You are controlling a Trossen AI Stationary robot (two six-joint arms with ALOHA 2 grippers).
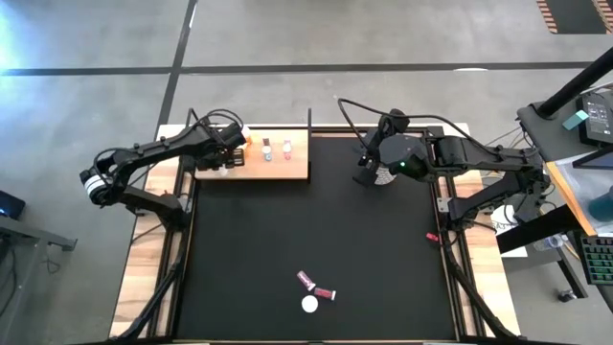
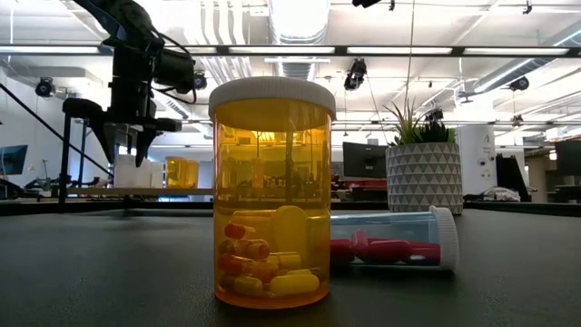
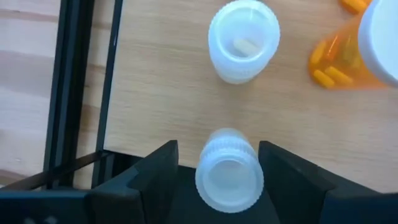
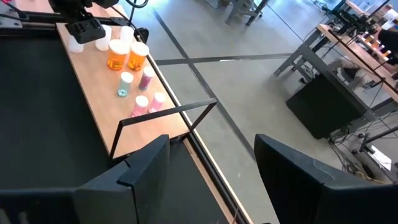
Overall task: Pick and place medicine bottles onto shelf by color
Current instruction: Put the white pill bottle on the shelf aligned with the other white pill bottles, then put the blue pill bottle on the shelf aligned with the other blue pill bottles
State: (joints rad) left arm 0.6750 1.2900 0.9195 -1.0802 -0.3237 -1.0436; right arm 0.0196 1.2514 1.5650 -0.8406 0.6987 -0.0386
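Left wrist view: left gripper [image 3: 229, 180] spread around white bottle [image 3: 229, 177] standing on shelf [image 3: 161, 93]; lift straight up, avoid tipping. Right gripper [image 4: 205, 180] spread, idle over table [image 1: 316, 220].

Lighting is even and bright across all four views, supplied by overhead ceiling fixtures [image 2: 300, 16] that show as blown-out white patches in the low view. The black table mat [image 1: 316, 220] absorbs light and shows no distinct shadows from above. In the low view the amber bottle [image 2: 272, 191] in the foreground is sharp and glows with transmitted light; the room behind is softer, and the arm at upper left is a dark silhouette. In the left wrist view the near white bottle [image 3: 229, 177] is slightly blurred, casting only a faint soft shadow on the wooden shelf [image 3: 161, 93]. A blue glare marks the high view's left edge.
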